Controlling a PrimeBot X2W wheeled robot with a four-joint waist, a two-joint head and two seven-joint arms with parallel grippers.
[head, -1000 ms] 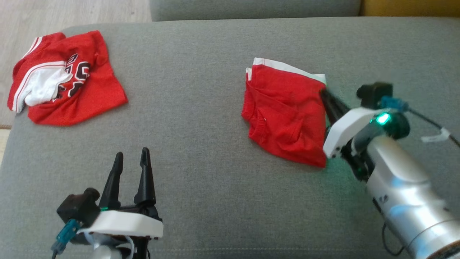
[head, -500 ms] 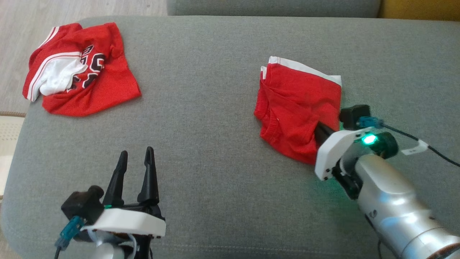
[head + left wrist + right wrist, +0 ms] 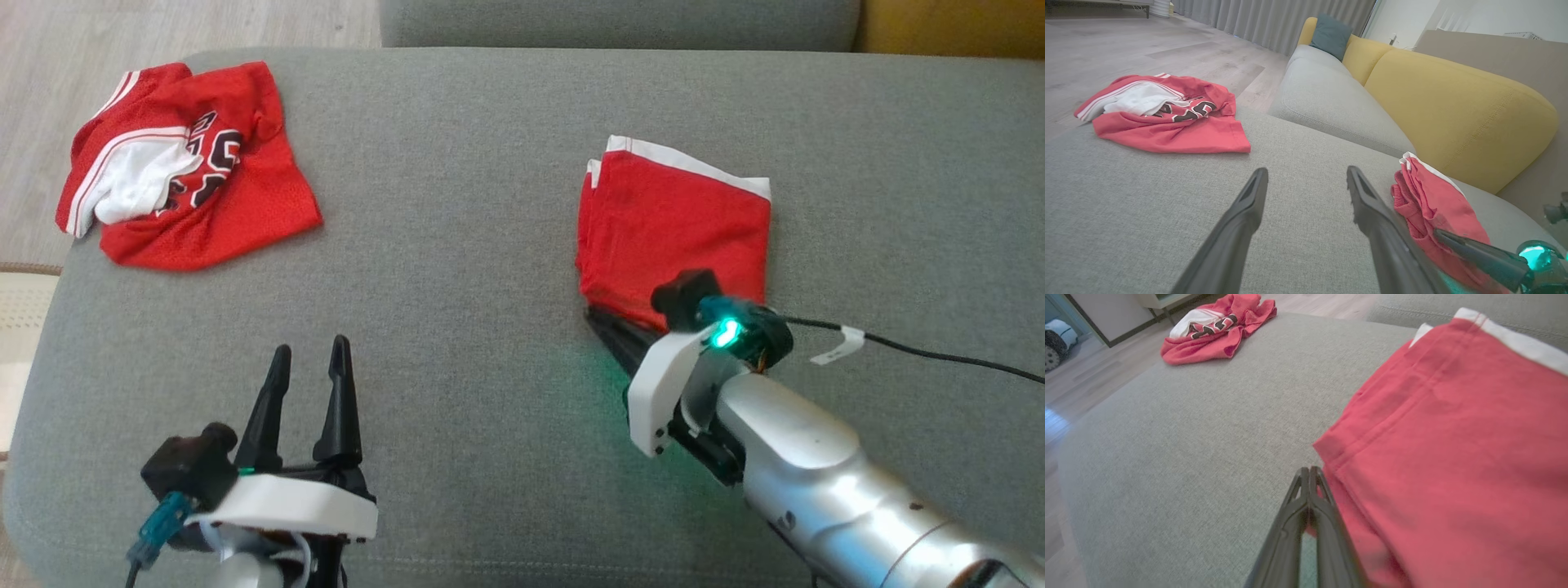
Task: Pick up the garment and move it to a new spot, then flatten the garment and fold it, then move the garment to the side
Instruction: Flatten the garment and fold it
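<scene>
A: The folded red garment is seen lying on the grey sofa seat, right of centre, with its white trim turned to the far side.

B: And the right tool is found at its near left corner, fingers clamped tight together, tips touching the hem.

A: Is cloth caught between them?

B: That cannot be told. A trace of red is glimpsed in the slit from the right wrist view, nothing more. The garment's near edge is covered by the wrist in the head view.

A: The left tool is held spread wide with nothing in it, well apart from the garment.

B: A crumpled red jersey is noted at the seat's far left corner.
</scene>
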